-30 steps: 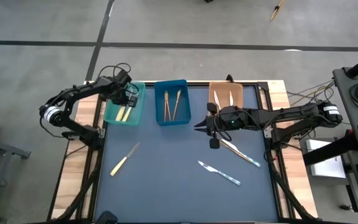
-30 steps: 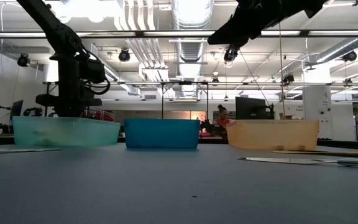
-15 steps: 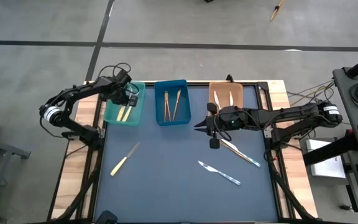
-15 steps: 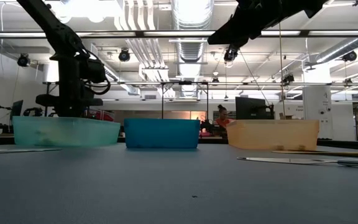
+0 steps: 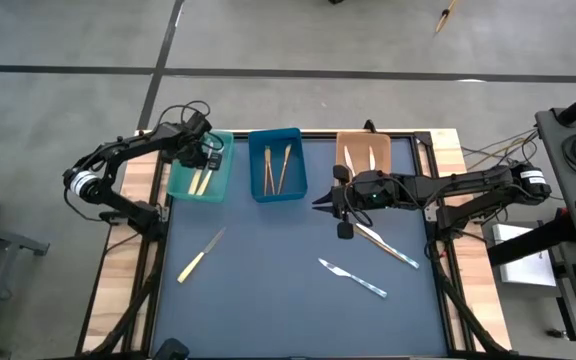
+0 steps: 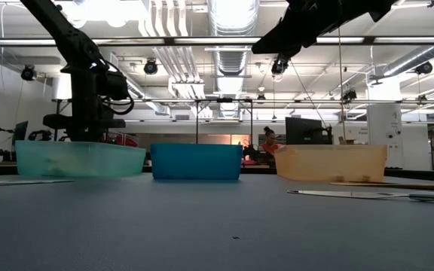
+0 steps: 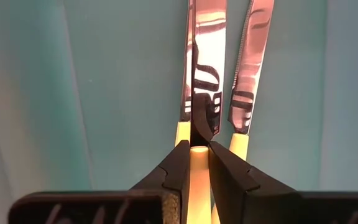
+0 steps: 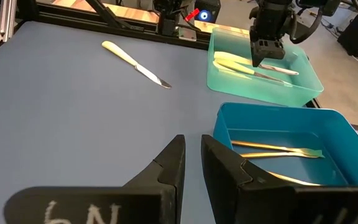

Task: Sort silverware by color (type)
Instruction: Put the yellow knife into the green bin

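dark table, three trays at its far edge. left gripper [image 7: 196,163] in the teal tray [image 5: 218,185] pinches a cream knife [image 7: 199,186]; release may be incomplete, holding still. right gripper [image 5: 320,203] hovers mid-table, fingers nearly together, empty.

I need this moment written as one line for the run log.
left gripper: in teal tray, jaws around cream-handled knife | right gripper: above mat, jaws nearly shut, empty | loose on mat: four pieces

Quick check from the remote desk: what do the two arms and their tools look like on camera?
Both arms are dark and slim, with looped black cables. Left tool: black wedge-shaped fingers. Right tool: the same black fingers, with white handwritten marks on its base. Each arm has a pale band near its outer end.
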